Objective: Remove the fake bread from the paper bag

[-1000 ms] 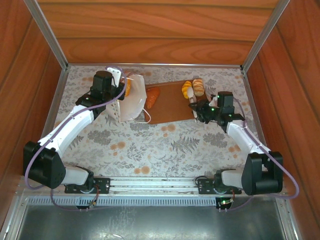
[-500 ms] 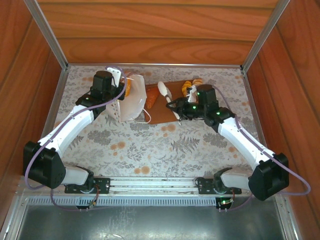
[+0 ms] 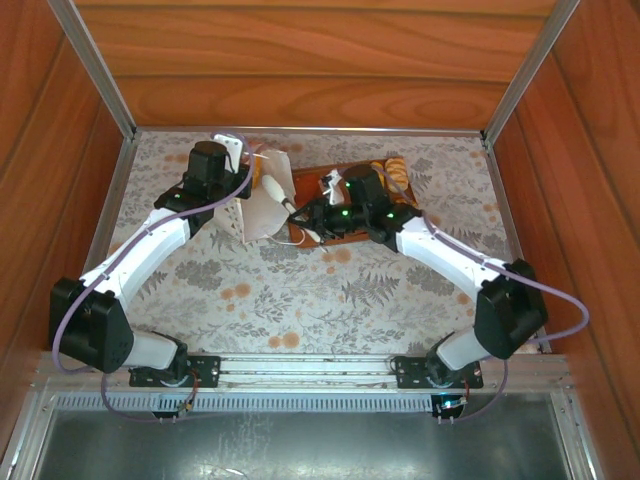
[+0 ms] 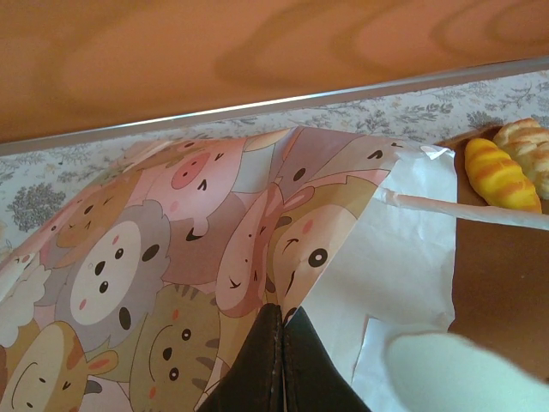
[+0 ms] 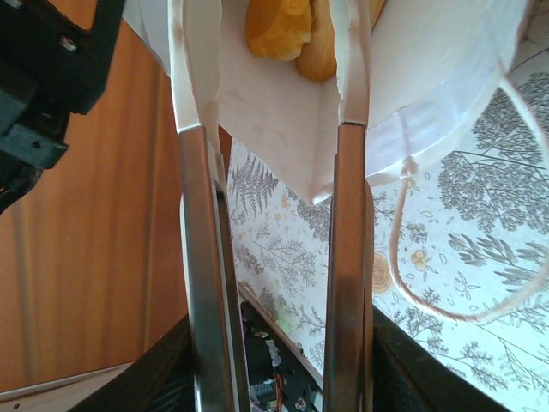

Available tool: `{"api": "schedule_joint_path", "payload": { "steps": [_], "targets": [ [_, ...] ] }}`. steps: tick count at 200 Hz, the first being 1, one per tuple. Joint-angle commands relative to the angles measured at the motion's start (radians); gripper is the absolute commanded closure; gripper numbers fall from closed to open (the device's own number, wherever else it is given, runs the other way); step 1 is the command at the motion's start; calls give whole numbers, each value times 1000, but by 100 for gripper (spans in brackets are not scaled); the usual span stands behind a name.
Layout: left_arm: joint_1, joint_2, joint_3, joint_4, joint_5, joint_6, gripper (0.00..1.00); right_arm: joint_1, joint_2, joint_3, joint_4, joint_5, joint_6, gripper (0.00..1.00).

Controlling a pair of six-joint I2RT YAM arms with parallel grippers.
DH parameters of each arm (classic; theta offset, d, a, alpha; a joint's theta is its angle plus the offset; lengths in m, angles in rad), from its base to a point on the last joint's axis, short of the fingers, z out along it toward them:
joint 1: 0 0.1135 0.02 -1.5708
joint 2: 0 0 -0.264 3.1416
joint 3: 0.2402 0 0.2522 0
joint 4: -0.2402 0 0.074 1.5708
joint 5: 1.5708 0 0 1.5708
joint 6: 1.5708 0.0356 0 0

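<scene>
— As the top view has it, left gripper [image 3: 245,182] clamps paper bag [image 3: 263,208], far left; right gripper [image 3: 287,202] at its mouth.
— Left wrist: pinch on rim. Right wrist: tongs held, their jaws spread, empty; fake bread [image 5: 279,26] just ahead, inside. Risk: jaw snags paper, bag rips loose.

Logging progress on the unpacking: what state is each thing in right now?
Bag: mouth open.
Left tool: shut on bag.
Right tool: holding open tongs, at bag's mouth.
Bread in bag: ungripped.
Loaf, braid: out, on board.
</scene>
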Motion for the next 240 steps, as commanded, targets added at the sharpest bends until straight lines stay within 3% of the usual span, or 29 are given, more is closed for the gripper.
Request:
{"api": "schedule_joint_path", "payload": {
  "steps": [1,108,240],
  "targets": [
    [-4,11,6,24,7,-31,100,11,46,42,86,-55,-1,55],
    [-3,-7,-11,32,24,-19,100,5,335,205,163,-30,42,55],
    [-3,-39,-5,2,35,19,100,4,455,333,198,51,101,52]
  ]
}}
